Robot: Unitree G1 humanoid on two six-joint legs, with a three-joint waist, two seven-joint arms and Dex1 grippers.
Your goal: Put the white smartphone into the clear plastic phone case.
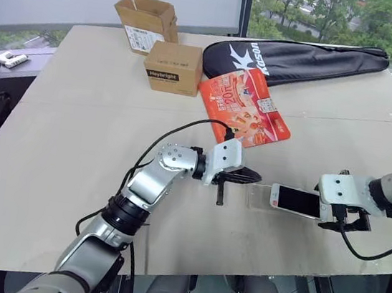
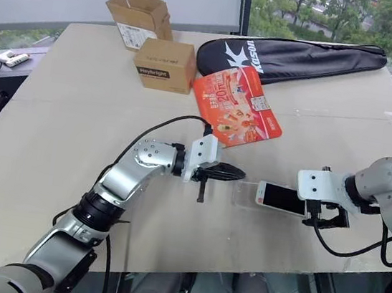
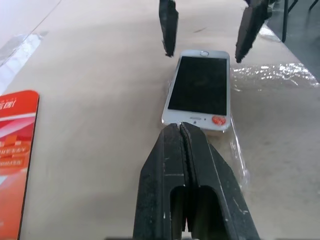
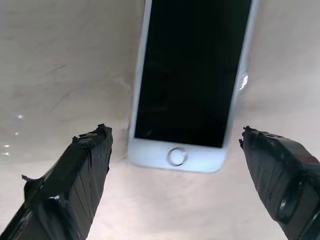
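The white smartphone (image 1: 297, 200) lies screen up on the table, its home button end toward my right gripper. The clear plastic phone case (image 1: 258, 196) lies glossy under and around the phone's other end, sticking out toward my left gripper. My left gripper (image 1: 250, 175) is shut, and its tip hovers just short of that end of the phone (image 3: 200, 90), well above the table; it does not touch the case (image 3: 239, 155). My right gripper (image 4: 175, 132) is open and points down over the home button end, one finger on each side of the phone (image 4: 192, 70).
A red-orange printed packet (image 1: 245, 106) lies behind the left gripper. Two cardboard boxes (image 1: 173, 66) (image 1: 146, 21) and a long black bag (image 1: 294, 58) sit at the back of the table (image 1: 74, 138). The table's front edge runs just below both grippers.
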